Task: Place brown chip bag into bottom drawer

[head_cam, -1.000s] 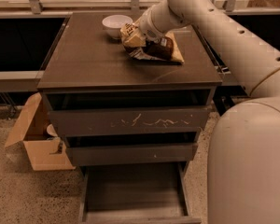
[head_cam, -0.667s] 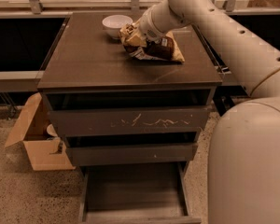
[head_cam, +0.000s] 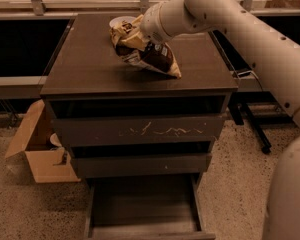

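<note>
Now my gripper (head_cam: pixel 136 34) hangs over the back of the cabinet's surface (head_cam: pixel 90 69), jaws clenched on the cream upper end of the brown chip bag (head_cam: pixel 151 59), which tilts down toward the surface. Below, the bottom drawer (head_cam: pixel 140 211) stands pulled open.

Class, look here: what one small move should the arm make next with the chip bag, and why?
Probably lift it straight up a little. The end effector grips the brown chip bag by its upper end, but its lower corner seems to touch the cabinet top; the bottom drawer lies open below.
</note>
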Motion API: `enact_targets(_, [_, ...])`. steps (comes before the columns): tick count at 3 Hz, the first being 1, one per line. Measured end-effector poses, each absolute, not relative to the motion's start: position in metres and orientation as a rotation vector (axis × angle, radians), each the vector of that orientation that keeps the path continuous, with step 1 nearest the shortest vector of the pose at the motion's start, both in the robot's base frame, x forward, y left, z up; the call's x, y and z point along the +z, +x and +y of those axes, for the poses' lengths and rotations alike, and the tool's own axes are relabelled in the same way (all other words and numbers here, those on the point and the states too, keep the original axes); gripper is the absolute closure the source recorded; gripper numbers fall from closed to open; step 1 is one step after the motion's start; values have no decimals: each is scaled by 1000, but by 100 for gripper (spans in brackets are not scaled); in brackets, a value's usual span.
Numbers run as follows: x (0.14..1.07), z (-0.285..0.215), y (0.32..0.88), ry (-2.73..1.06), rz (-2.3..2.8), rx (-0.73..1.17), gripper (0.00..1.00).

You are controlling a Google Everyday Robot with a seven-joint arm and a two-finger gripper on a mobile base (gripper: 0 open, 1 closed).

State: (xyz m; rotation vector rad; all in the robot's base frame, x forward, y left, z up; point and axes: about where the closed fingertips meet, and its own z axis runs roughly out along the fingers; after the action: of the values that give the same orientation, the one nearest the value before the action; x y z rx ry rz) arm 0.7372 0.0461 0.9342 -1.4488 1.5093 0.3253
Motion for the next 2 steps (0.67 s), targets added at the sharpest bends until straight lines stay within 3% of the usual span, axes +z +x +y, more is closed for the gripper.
enact_targets(1, [960,68,694,-1403,1467,418,100])
enact_targets(2, [956,73,690,-1412,1466,429,100])
